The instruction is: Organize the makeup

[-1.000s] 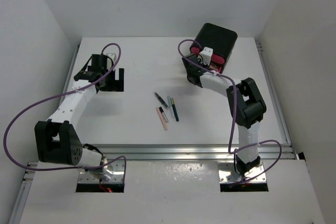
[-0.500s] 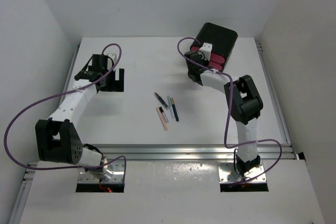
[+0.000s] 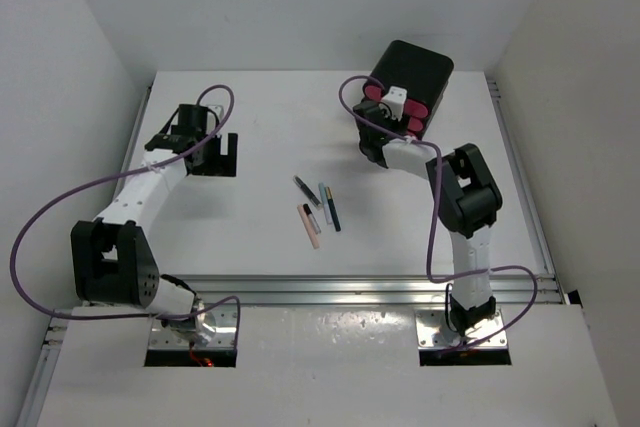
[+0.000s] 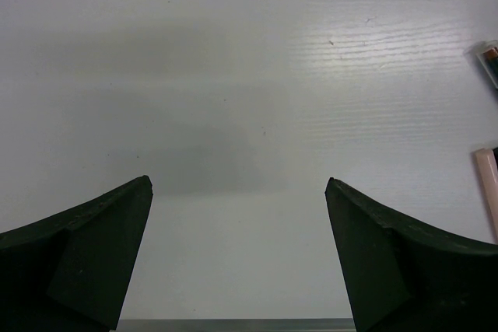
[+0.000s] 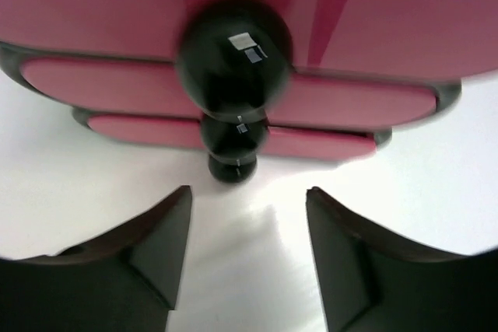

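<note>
**Cataloguing the table: makeup, box, two grippers**

- Makeup: five slim sticks lie close together near the middle of the table (image 3: 260, 107), roughly parallel and pointing from the near edge towards the far edge. They are a black pencil (image 3: 306, 190), a pale-blue pencil (image 3: 325, 201), a dark pencil (image 3: 333, 214), a peach tube (image 3: 311, 227) and a black-capped tube. None is held.
- Black box (image 3: 415, 69): at the far right corner, with its pink drawers (image 5: 350, 29) facing the middle of the table. A column of round black knobs (image 5: 235, 56) runs down the drawer fronts.
- Right gripper (image 5: 249, 192): low at the drawer fronts, jaws parted with bare table showing between them. The knobs sit just beyond the tips, ungripped.
- Left gripper (image 4: 237, 184): near the far left corner, well apart from the sticks. Its jaws are spread wide over bare table, with nothing between them.
</note>
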Controlling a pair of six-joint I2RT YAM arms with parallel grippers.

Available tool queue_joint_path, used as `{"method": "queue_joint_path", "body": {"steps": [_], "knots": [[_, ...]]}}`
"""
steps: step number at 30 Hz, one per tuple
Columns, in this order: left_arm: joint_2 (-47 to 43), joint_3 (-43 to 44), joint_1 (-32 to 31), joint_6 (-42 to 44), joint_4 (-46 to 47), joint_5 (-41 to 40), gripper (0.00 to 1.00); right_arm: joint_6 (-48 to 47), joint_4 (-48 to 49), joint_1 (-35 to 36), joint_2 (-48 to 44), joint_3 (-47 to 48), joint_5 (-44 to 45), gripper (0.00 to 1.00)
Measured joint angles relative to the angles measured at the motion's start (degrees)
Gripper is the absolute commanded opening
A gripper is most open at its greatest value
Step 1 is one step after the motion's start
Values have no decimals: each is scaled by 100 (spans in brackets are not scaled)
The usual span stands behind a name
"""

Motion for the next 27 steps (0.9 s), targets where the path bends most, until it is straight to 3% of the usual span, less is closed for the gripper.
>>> {"method": "queue_joint_path", "body": {"steps": [13,27], "knots": [[111,0,0,13,2,-7,100,1460,-1248,-20,140,361,-33,65],[129,0,0,22,4,-7,100,1554,-1161,-35,723,728,170,62]]}}
